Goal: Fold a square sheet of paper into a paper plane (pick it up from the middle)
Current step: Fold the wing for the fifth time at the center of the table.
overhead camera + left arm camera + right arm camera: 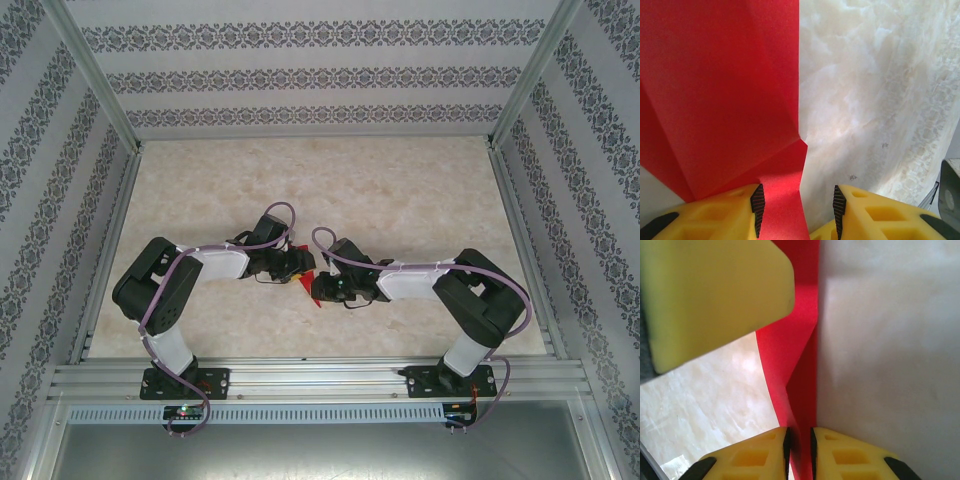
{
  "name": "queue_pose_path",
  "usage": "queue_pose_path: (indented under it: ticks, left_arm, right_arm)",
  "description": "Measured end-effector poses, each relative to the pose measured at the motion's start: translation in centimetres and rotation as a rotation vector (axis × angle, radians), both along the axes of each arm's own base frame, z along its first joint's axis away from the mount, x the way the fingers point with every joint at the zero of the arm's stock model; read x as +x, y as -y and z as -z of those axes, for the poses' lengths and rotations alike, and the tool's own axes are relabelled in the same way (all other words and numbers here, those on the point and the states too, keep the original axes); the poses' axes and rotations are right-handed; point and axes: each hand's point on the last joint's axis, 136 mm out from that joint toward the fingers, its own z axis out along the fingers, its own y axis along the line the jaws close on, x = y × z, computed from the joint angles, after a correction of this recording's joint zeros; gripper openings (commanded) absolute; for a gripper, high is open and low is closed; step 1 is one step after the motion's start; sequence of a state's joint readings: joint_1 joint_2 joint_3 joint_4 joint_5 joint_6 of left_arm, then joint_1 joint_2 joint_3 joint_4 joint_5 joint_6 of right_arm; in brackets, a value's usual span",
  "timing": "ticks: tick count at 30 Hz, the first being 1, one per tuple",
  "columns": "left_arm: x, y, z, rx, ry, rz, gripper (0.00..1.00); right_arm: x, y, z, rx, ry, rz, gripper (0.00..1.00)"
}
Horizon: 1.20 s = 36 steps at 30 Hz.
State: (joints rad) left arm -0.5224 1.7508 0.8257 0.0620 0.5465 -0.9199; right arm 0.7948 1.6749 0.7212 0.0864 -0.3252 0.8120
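The right gripper (800, 446) is part open around the paper (795, 365); the left gripper (799, 206) is gaping around its edge. The left one ought to be closing squarely, not dragging it.

no legible text, labels, brands, numbers or signs, wallpaper bands (320, 80) toward 12 o'clock in the top view carry repeating floral ornament, not lettering

Floral-striped walls (320, 70) stand around a pale marbled tabletop (400, 190) behind an aluminium rail (320, 378).
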Motion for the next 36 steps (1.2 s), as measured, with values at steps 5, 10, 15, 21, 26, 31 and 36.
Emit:
queue_pose_path:
  ticks: [5, 10, 15, 21, 26, 31, 36]
  left_arm:
    - [0.0, 0.0, 0.0, 0.0, 0.0, 0.0, 0.44]
    - [0.0, 0.0, 0.0, 0.002, -0.003, 0.0, 0.44]
    - [0.0, 0.0, 0.1, 0.004, -0.004, -0.001, 0.44]
    - [0.0, -0.1, 0.1, 0.007, -0.007, -0.002, 0.44]
    - [0.0, -0.1, 0.1, 0.008, -0.008, -0.002, 0.44]
    - [0.0, -0.1, 0.1, 0.008, -0.009, -0.002, 0.44]
    - [0.0, -0.1, 0.0, 0.009, -0.01, -0.002, 0.44]
  right_arm:
    - [0.0, 0.0, 0.1, 0.002, -0.006, 0.008, 0.21]
    - [-0.1, 0.0, 0.1, 0.02, -0.005, 0.024, 0.24]
    - [-0.2, -0.1, -0.1, 0.018, 0.009, 0.031, 0.23]
    - [-0.8, 0.2, -0.4, 0.006, -0.009, 0.027, 0.26]
    - [-0.9, 0.4, -1.1, 0.011, -0.004, 0.027, 0.27]
    - [-0.9, 0.1, -1.6, 0.026, -0.002, 0.021, 0.25]
    - [-0.6, -0.5, -1.5, 0.031, -0.013, 0.015, 0.18]
